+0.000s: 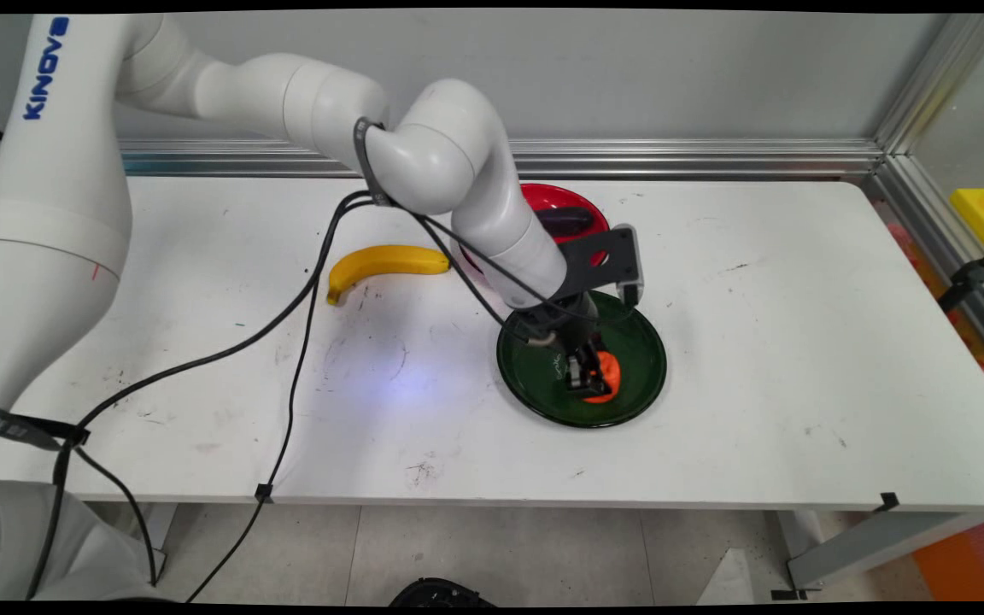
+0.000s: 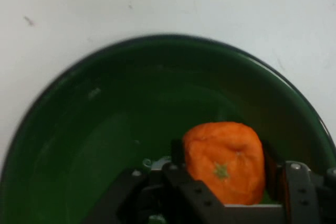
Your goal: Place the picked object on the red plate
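My gripper [image 1: 588, 381] is down inside a dark green plate [image 1: 639, 342] at the table's middle, its fingers pressed against both sides of an orange fruit [image 1: 608, 372]. In the hand view the orange fruit [image 2: 226, 162] sits between the two black fingers [image 2: 176, 155], low over the green plate [image 2: 100, 129], with the gripper [image 2: 223, 157] shut on it. The fruit's small green stem mark faces the camera. Whether the fruit rests on the plate or hangs just above it cannot be told.
Behind the arm, a red plate [image 1: 543, 196] holds a dark purple eggplant [image 1: 569, 220]. A yellow banana [image 1: 383, 261] lies on the table left of the plates. Black cables trail from the arm across the table's left half.
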Controlling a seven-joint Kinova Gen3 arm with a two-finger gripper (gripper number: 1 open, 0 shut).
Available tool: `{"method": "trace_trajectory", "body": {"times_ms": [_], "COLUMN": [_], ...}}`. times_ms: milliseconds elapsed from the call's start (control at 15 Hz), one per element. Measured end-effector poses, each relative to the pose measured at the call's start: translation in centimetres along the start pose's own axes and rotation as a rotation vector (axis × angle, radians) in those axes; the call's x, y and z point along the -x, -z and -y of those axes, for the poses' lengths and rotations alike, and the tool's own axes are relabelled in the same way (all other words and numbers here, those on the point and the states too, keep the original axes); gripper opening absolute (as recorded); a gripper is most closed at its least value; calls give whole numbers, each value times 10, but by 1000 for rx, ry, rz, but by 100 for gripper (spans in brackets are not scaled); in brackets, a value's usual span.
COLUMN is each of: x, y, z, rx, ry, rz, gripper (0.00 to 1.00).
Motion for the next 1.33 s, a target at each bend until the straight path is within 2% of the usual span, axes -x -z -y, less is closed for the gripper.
{"method": "trace_trajectory", "body": {"times_ms": [400,600,867,1333], "x": [-19,-23,-19,-7], "y": [27,43,62,67], "z": [33,58,101,157], "rx": [-25,-45,-88,-146], "ry": [-18,-43,-66,-51], "rz": [-15,-11,3,0], "gripper": [0,0,0,0]}}
